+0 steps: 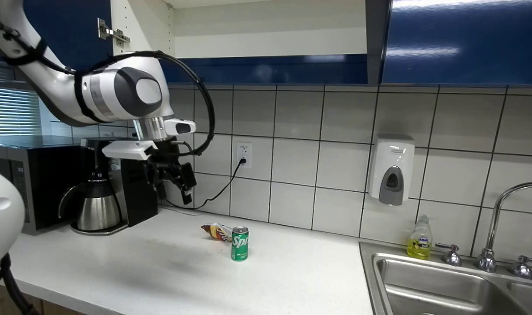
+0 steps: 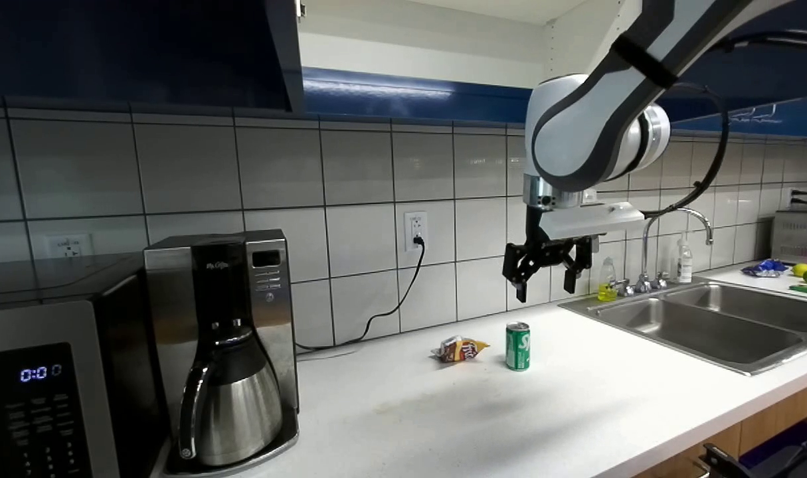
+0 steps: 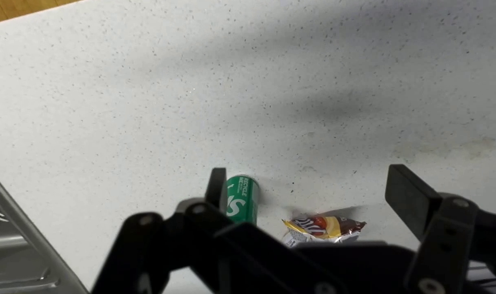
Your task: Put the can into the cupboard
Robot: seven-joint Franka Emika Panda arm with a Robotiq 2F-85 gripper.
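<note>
Pincer hung over bench, jaws wide apart w/ nothing btwn. Green can stood upright nr back edge, wrapper just beside it; cupboard was open above that edge.

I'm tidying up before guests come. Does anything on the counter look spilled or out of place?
Yes: a faint brownish stain marks the white counter, possibly a dried spill. A crumpled snack bag lies beside the upright can, looking like litter; I can't tell whether it's empty.
</note>
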